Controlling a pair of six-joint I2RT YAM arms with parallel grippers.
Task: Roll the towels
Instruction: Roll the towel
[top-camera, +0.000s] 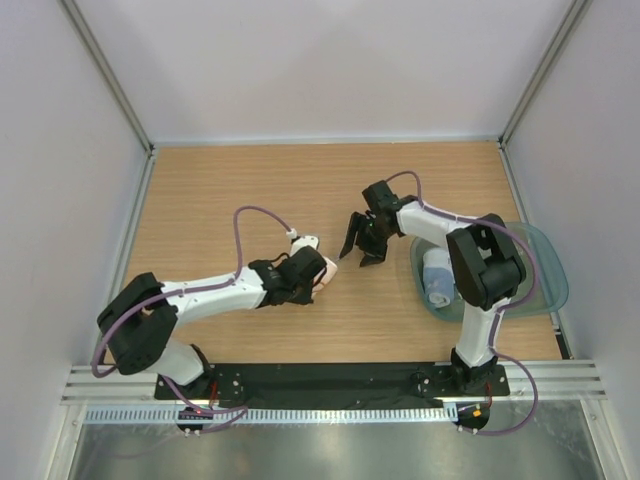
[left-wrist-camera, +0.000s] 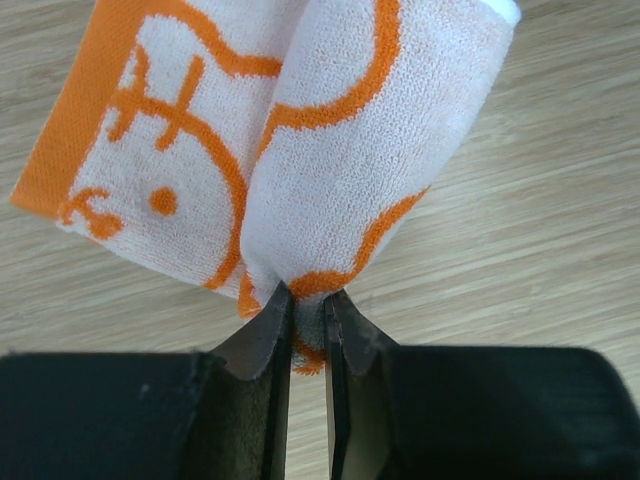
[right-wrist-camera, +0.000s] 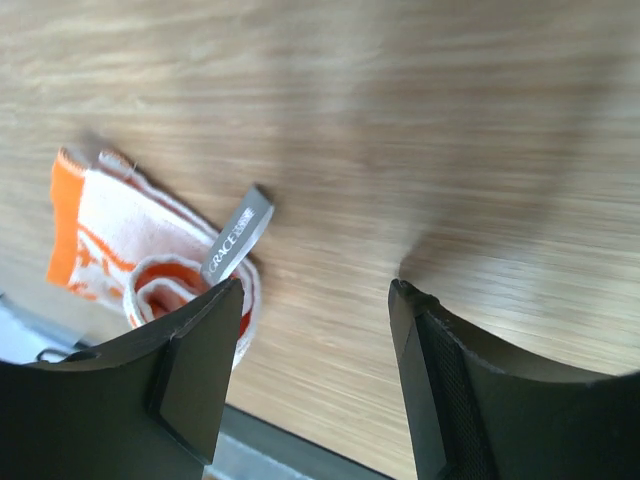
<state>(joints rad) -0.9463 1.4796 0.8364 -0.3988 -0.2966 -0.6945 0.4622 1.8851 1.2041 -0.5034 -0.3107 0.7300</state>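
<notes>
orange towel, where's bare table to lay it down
Bare wood fills the far left corner between the back wall and left arm, and the near strip between both bases. Crowded at centre around the fingers, and right, where the tray sits.

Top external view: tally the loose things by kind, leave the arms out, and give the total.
Towels: 2 (orange-patterned towel, grey-blue towel)
Trays: 1 (teal tray)
Total: 3
</notes>
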